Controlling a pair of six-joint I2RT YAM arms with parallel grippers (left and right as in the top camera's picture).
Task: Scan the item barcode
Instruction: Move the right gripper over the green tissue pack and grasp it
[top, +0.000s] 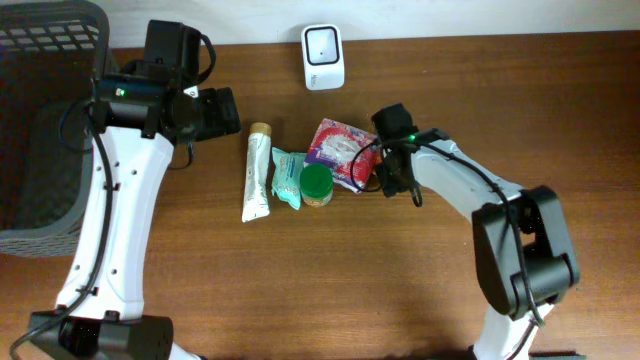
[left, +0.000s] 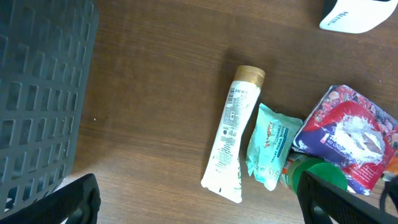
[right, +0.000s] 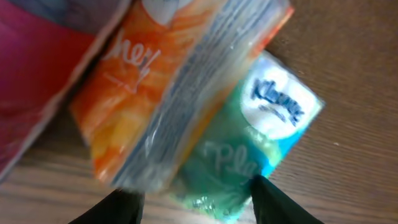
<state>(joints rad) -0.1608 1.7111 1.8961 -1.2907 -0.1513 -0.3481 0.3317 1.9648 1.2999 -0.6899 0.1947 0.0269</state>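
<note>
Orange plastic tissue pack (right: 143, 93) is on the brown wooden tabletop (top: 300, 290), partly over a green Kleenex tissue pack (right: 261, 143) and just beside a pink and purple foil packet (top: 335, 148). The right gripper (top: 388, 172) stands over both packs, one of its jaws on each side of them; whether they press, I cannot tell. The left gripper (top: 225, 112) hangs near a dark plastic basket (top: 40, 130), jaws wide apart and empty.

1 tube (top: 256, 172), 1 jar (top: 317, 184), 1 bag (top: 338, 148), 3 packs (top: 288, 178), 1 scanner (top: 323, 56), 1 basket (top: 40, 120)

Brown wood-grain tbl (top: 300, 300) w/ pale strip (top: 480, 15) beyond far edge.
</note>
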